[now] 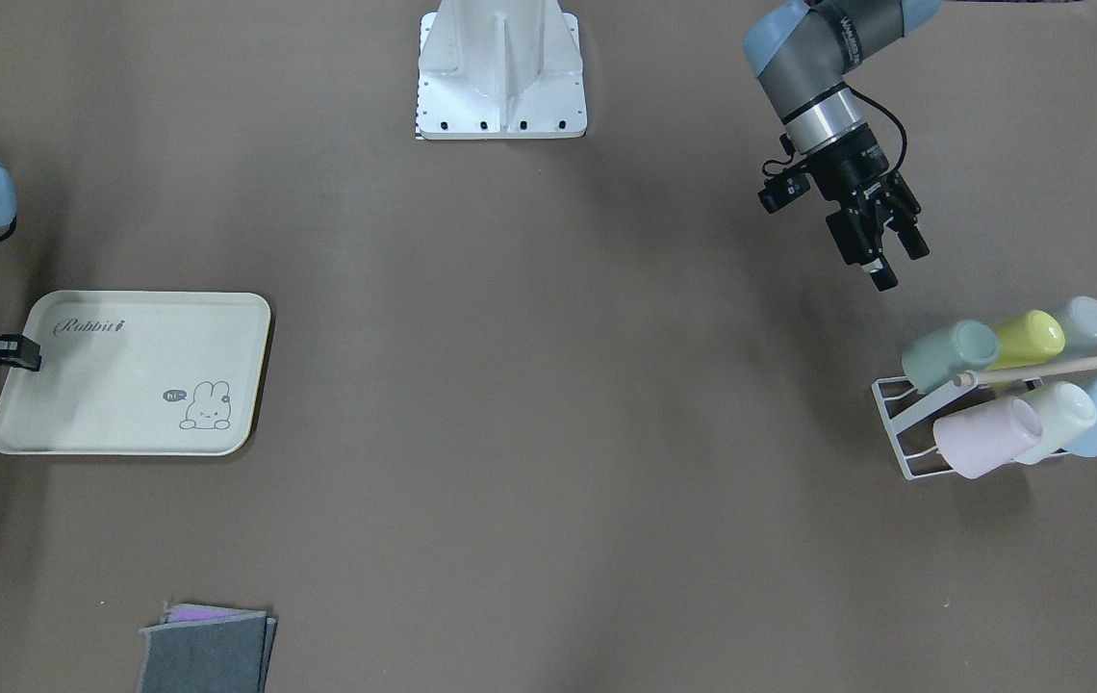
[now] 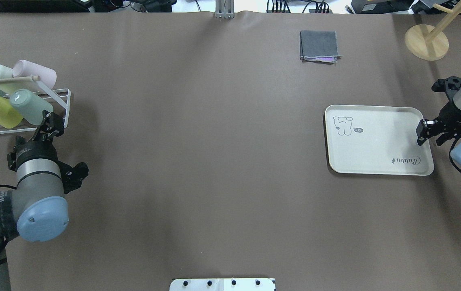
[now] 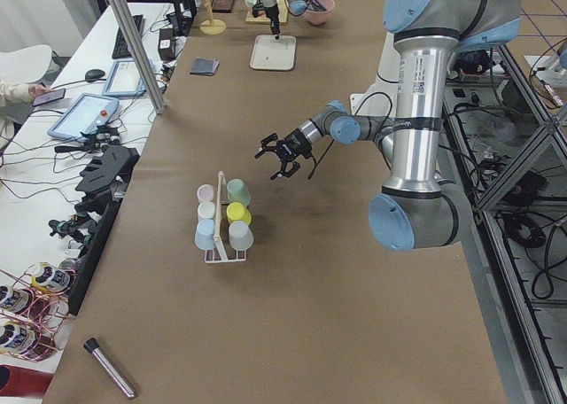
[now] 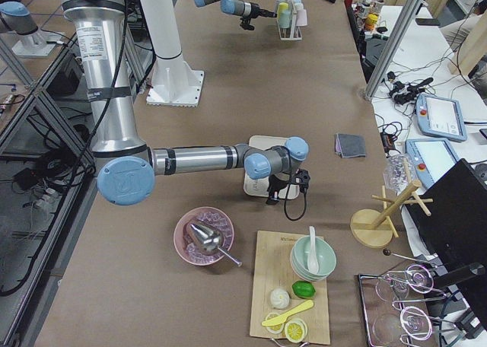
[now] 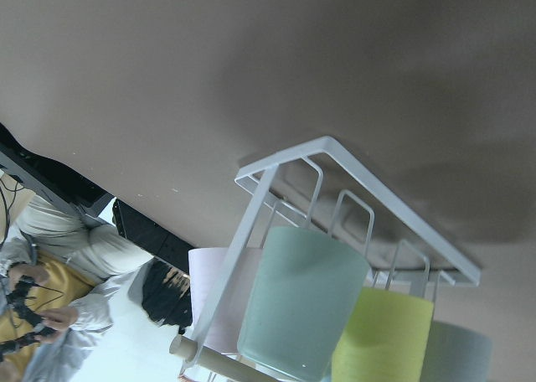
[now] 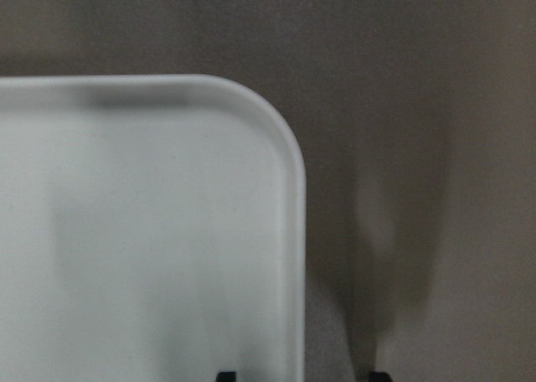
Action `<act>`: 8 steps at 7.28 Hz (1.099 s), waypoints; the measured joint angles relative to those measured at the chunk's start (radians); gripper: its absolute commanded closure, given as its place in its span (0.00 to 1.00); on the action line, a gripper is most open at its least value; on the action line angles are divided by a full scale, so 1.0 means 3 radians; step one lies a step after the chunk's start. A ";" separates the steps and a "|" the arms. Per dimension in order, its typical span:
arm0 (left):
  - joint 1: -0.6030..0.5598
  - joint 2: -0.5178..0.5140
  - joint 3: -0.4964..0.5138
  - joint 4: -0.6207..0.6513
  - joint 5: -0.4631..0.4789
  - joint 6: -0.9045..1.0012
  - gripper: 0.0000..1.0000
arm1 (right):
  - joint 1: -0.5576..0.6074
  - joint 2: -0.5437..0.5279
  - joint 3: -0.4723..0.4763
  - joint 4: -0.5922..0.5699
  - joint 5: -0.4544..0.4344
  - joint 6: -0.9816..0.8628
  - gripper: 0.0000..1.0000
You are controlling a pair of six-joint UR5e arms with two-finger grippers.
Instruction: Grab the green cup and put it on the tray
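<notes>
the left gripper (image 1: 900,266) is hovering just short of the rack with its two fingers spread and nothing between them, so the step in hand looks like the final approach and grasp. the green cup (image 1: 943,356) is sitting closest to it, upside down and tilted at the end of the white wire rack (image 5: 402,206), its mouth toward the rack's base and its closed end pointing up and out. the yellow-green cup (image 1: 1028,340) is crowding it on the far side, perhaps touching, and the wooden bar (image 1: 1058,367) is running along the rack's middle just beside it. so, by my judgement, the fingers should be straddling the teal body across its freer sides, one finger slipping in by the yellow-green neighbour without nudging it. closing gently around the middle of the matte, tapered wall should be keeping it from squirting out. the pull should then be following the cup's own tilt until it is clearing the wire loop it appears to sit over, since otherwise the light rack is likely to be tipping or dragging. far across the brown table (image 1: 548,385), the tray (image 2: 376,153) is lying flat with nothing on it. the right gripper (image 2: 428,135) is waiting at its short edge, fingertips apart on either side of the rim and not visibly clamping anything.
</notes>
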 measured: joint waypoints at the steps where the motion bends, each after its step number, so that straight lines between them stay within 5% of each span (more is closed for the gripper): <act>1: 0.0033 -0.0007 0.0135 0.0002 0.0118 0.0090 0.02 | 0.0003 0.0001 0.0014 0.0000 0.0010 -0.0001 0.61; 8: 0.0089 -0.0037 0.0759 0.0010 0.0604 0.0234 0.02 | 0.0007 -0.0031 0.0014 0.0006 0.0004 -0.0004 0.77</act>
